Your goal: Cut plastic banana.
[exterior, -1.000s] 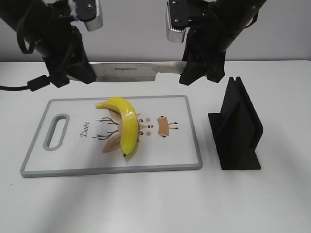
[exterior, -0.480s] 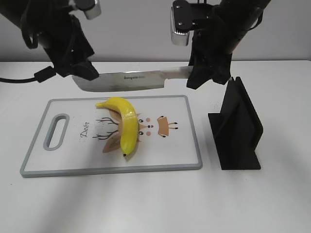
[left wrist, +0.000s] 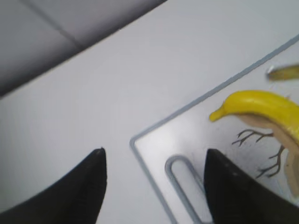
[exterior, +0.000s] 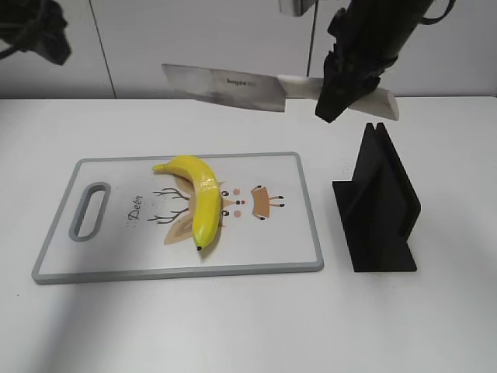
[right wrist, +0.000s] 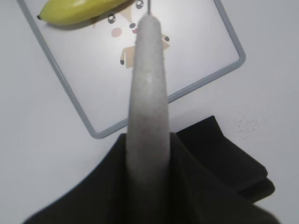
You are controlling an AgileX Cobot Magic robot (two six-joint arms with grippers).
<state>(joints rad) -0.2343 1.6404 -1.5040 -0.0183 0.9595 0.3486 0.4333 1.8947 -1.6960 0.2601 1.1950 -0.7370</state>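
White table (exterior: 233,326), right pincer (right wrist: 148,154) clenching knife (exterior: 233,87), left pincer (left wrist: 154,179) seemingly released

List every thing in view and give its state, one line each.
Banana: whole, uncut, lying on the board.
Knife: held in the air above the board's far edge, blade level.
Cutting board: flat on the table.
Black knife stand: upright, empty.
Right gripper: shut on the knife handle.
Left gripper: open, empty.
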